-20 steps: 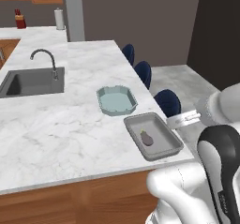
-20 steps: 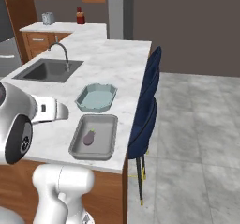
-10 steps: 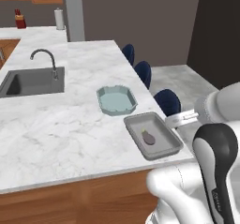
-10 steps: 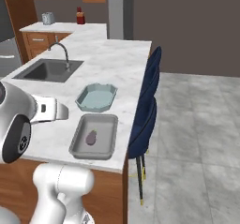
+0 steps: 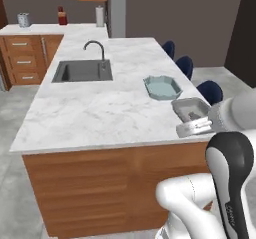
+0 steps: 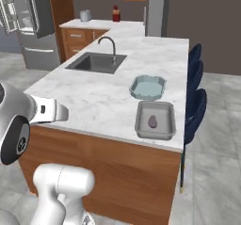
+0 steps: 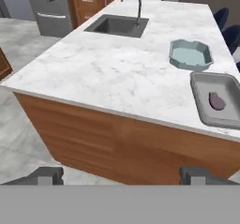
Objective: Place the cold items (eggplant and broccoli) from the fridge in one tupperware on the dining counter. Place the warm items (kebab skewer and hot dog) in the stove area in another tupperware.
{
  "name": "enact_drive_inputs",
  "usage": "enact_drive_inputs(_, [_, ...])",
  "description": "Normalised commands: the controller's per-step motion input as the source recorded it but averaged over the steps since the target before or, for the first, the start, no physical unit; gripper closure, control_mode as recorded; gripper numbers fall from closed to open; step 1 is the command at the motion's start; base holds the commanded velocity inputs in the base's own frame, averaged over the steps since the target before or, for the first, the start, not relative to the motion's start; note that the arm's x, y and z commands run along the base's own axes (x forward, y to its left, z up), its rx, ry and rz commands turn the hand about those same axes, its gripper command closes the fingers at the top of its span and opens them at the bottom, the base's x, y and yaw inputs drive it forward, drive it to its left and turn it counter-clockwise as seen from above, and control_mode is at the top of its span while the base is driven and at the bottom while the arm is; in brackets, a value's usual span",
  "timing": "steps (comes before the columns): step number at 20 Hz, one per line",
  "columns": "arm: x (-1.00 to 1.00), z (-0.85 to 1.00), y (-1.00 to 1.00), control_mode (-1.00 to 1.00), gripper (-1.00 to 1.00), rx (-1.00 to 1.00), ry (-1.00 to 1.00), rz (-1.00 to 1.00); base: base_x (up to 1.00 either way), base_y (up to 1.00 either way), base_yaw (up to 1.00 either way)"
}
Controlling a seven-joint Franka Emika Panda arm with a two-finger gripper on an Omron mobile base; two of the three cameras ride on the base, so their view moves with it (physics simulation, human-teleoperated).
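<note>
In the left base view, a grey tupperware sits near the marble counter's right edge, just beside a light-blue tupperware. In the right base view, the eggplant lies inside the grey one, with the sink farther back. In the hand view, the gripper hangs empty, fingertips spread wide, off the counter's front edge.

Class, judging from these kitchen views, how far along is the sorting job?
Done: the eggplant lies in the grey tupperware on the counter. In hand: nothing; the gripper is open and empty, away from the counter. Left: the teal tupperware holds nothing, and broccoli, kebab skewer and hot dog are yet to be packed.
</note>
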Motion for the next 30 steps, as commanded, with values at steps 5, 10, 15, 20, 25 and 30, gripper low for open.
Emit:
enact_drive_inputs(5, [0.0,0.0,0.0,1.0,-1.0,0.0,0.0,0.0,0.32,1.0,-0.01])
enact_drive_inputs(10, [0.0,0.0,0.0,1.0,-1.0,0.0,0.0,0.0,0.45,1.0,-0.06])
enact_drive_inputs(15, [0.0,0.0,0.0,1.0,-1.0,0.0,0.0,0.0,0.26,1.0,-0.01])
enact_drive_inputs(20, [0.0,0.0,0.0,1.0,-1.0,0.0,0.0,0.0,0.33,1.0,0.0])
enact_drive_inputs(25, [0.0,0.0,0.0,1.0,-1.0,0.0,0.0,0.0,0.53,1.0,0.0])
enact_drive_inputs(30, [0.0,0.0,0.0,1.0,-1.0,0.0,0.0,0.0,0.94,0.99,-0.13])
